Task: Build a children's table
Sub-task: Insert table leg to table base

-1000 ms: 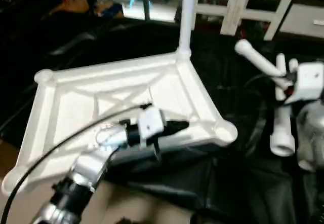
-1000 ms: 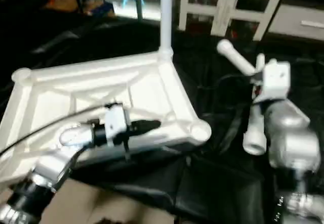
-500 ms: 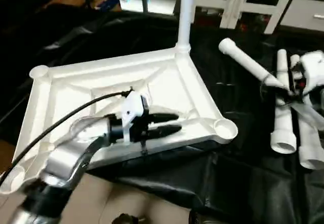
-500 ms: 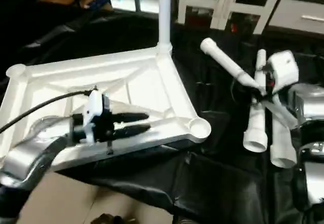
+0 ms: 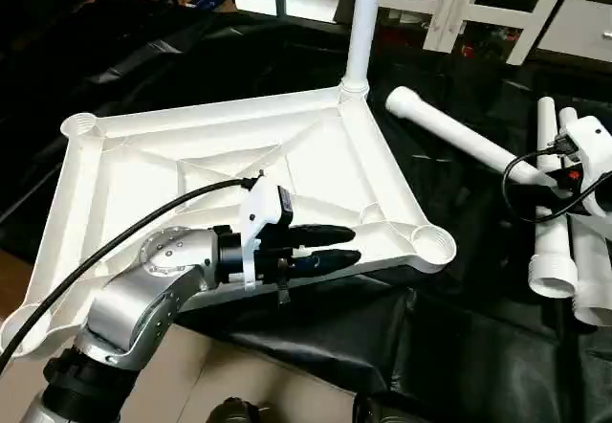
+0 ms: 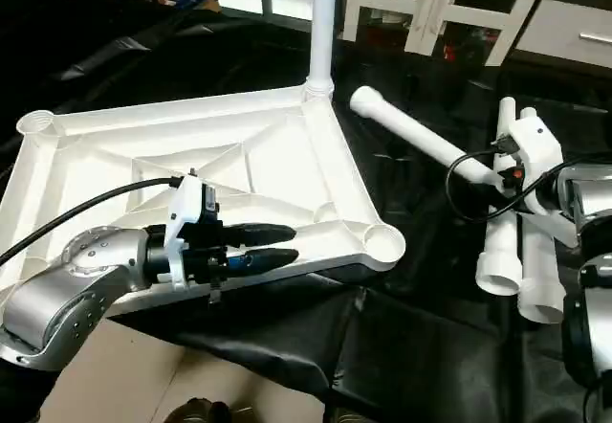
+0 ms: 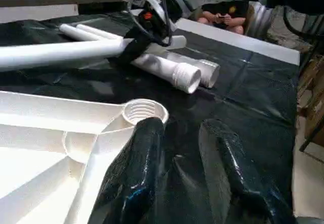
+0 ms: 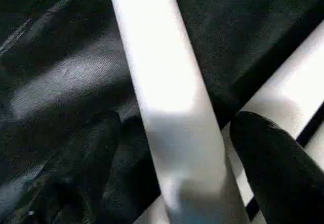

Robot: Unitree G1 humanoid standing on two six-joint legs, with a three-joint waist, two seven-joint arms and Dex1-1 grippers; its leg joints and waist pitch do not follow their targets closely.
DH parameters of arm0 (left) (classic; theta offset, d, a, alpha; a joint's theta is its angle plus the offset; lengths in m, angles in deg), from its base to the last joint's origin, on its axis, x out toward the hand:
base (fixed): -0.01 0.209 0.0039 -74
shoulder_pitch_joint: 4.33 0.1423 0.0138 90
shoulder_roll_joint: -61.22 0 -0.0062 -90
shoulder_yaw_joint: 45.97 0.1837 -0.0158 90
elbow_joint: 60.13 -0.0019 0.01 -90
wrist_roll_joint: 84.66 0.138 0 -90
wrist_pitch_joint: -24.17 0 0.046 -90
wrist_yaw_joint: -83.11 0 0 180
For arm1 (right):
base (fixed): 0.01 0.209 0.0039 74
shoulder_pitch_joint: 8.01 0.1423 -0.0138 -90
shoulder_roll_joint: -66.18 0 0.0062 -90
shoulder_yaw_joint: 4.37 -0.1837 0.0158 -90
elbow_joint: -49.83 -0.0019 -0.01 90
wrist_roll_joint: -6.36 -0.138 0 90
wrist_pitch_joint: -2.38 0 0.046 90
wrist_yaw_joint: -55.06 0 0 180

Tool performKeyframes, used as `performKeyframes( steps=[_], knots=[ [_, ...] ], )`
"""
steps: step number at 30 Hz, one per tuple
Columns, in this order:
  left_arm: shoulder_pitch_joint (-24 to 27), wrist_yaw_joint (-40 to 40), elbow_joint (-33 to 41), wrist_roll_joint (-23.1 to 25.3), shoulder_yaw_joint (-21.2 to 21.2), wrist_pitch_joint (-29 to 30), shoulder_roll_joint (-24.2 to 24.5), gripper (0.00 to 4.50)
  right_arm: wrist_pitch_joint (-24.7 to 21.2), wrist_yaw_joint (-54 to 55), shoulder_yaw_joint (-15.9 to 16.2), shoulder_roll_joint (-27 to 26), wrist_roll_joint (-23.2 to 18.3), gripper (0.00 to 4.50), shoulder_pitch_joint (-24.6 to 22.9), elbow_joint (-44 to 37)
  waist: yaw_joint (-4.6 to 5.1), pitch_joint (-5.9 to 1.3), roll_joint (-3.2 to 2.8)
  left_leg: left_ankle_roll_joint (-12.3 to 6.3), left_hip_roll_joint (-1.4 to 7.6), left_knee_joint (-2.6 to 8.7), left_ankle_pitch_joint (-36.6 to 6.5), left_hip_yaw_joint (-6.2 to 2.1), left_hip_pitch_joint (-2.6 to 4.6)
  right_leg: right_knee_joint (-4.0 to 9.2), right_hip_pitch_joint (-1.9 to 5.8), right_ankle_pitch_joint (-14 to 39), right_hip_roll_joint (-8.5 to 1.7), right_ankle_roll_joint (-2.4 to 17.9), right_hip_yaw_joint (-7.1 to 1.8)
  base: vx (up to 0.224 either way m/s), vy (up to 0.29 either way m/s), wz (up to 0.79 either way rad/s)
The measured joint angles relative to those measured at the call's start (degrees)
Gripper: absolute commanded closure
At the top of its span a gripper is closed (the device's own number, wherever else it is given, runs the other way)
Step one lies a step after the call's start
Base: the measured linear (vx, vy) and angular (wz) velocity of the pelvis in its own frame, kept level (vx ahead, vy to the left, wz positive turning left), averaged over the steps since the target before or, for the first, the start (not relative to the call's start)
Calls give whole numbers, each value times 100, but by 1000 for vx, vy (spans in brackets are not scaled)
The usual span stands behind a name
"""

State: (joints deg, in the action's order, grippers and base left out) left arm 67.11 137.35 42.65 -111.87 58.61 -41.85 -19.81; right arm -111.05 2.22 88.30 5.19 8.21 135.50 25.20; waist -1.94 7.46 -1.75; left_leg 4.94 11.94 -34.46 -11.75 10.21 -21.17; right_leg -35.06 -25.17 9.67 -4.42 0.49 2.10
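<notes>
The tabletop (image 5: 229,169) lies upside down with one leg (image 5: 362,21) socketed and three loose legs (image 6: 426,145) beside it. The left gripper (image 5: 330,248), narrowly parted, holds nothing near the rim. The right gripper (image 8: 172,148) straddles a loose leg, fingers wide, not yet closed.

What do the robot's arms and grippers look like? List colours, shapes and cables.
The left arm is a rounded silver shell with a round disc at the wrist, a black collar and a white block. A black cable runs to that block. The left gripper has two glossy black tapered fingers. The right gripper has rounded black fingers, a white block and a looping black cable.
</notes>
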Motion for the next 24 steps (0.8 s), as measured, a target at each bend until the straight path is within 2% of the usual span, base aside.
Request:
performKeyframes(
  steps=[3,8,9,10,11,14,15,17,20,22,24],
  knots=[
    [-21,-68,0,49,-12,-4,-78,306,60,-99,12,14,34,120,49,121,1,0,1,0,1,0,0,0,0,0,0,0,0,0,0,0,0,0],
    [-197,-413,-220,294,-61,-96,-246,306,142,-93,-61,7,-4,167,94,244,-4,1,4,-2,0,-9,1,0,-2,-7,-1,0,0,1,0,0,0,0],
    [-246,-555,-310,363,-123,-163,-305,306,142,-94,-124,-10,-46,167,108,272,-2,1,4,-3,0,-10,2,1,-2,-9,-1,0,-1,1,-1,0,0,0],
    [-266,-665,-358,402,-154,-200,-323,306,141,-94,-200,-22,-109,191,111,291,-1,1,3,-3,1,-10,2,1,-2,-10,-1,0,-1,1,0,0,0,0],
    [-295,-780,-442,451,-204,-221,-369,306,130,-95,-278,-36,-178,197,112,301,-1,1,3,-3,0,-10,2,2,-2,-11,-3,0,-1,1,-1,0,0,0],
    [-419,-1118,-647,511,-373,-263,-547,306,85,-131,-489,-87,-366,203,117,313,4,1,3,-11,0,-15,5,2,-14,-20,-17,0,0,1,-1,0,0,0],
    [-461,-1224,-686,514,-431,-266,-621,306,44,-142,-563,-115,-454,226,116,313,2,0,1,-14,0,-20,6,2,-21,-24,-23,0,0,2,-1,0,0,0],
    [-489,-1364,-714,515,-510,-270,-731,306,7,-152,-678,-140,-561,241,110,311,-7,0,0,-18,0,-25,7,2,-31,-30,-33,0,-1,2,0,0,0,0],
    [-545,-1486,-756,515,-540,-271,-818,306,-64,-222,-901,-144,-764,263,65,232,-27,-1,1,-33,2,-56,7,-1,-80,-57,-75,-1,-2,2,1,0,0,0],
    [-571,-1573,-767,517,-548,-271,-874,306,-149,-267,-996,-145,-896,285,9,191,-46,-2,-2,-53,3,-86,0,-2,-95,-77,-86,2,-3,7,1,0,0,0],
    [-583,-1643,-776,516,-596,-271,-965,306,-391,-328,-1240,-145,-1136,293,-173,-120,-61,-2,-3,-58,4,-103,-1,-3,-96,-89,-85,2,-6,8,0,0,0,0]
  ],
)
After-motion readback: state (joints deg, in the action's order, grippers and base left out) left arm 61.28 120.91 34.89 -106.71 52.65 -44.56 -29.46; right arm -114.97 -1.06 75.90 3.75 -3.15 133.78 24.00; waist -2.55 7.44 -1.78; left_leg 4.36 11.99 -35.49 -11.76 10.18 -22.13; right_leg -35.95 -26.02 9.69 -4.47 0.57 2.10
